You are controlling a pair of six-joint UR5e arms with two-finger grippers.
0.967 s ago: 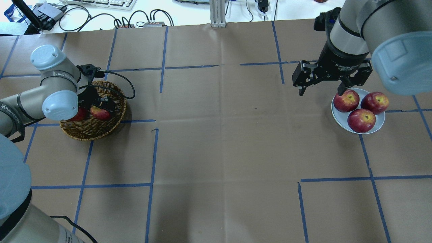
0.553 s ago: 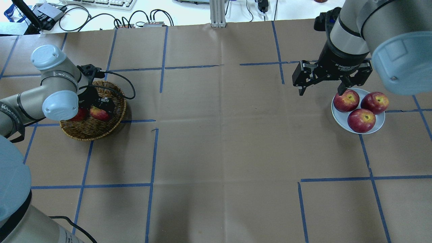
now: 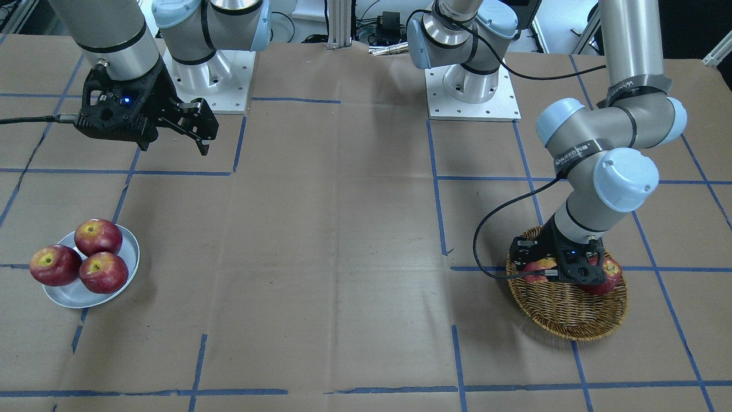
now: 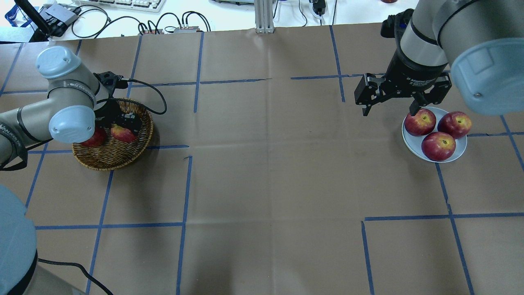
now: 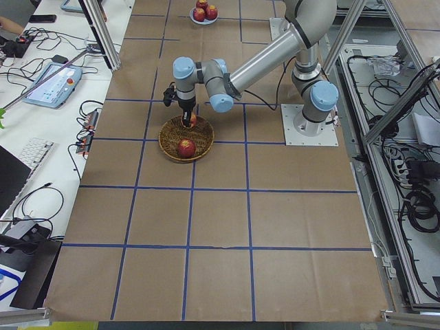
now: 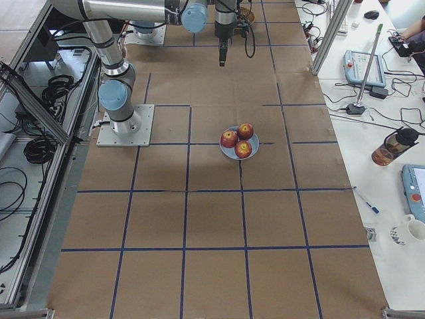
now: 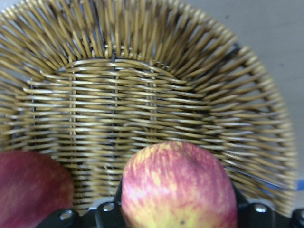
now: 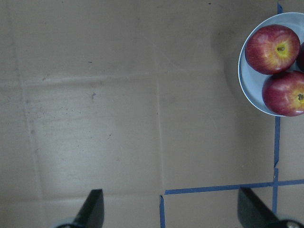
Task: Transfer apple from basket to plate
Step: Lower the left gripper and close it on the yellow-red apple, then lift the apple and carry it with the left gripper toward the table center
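The apple (image 4: 123,133), pinkish-red with a yellow blush, is inside the wicker basket (image 4: 110,157) at the table's left. My left gripper (image 4: 125,125) reaches down into the basket and is shut on the apple. In the left wrist view the apple (image 7: 178,185) sits between the fingers (image 7: 104,209) above the basket's weave (image 7: 118,95). The front view shows the apple (image 3: 537,266) beside the gripper body. The plate (image 4: 409,141) lies at the right. My right gripper (image 4: 389,110) is open and empty, hovering just left of the plate.
A darker red apple (image 4: 93,138) lies in the basket next to the held one. Three dark red apples (image 4: 438,146) fill most of the plate. Blue tape lines cross the brown paper table. Cables and keyboards lie beyond the far edge.
My left arm has risen slightly and the apple has shifted a little with the gripper inside the basket. The right arm has not moved.
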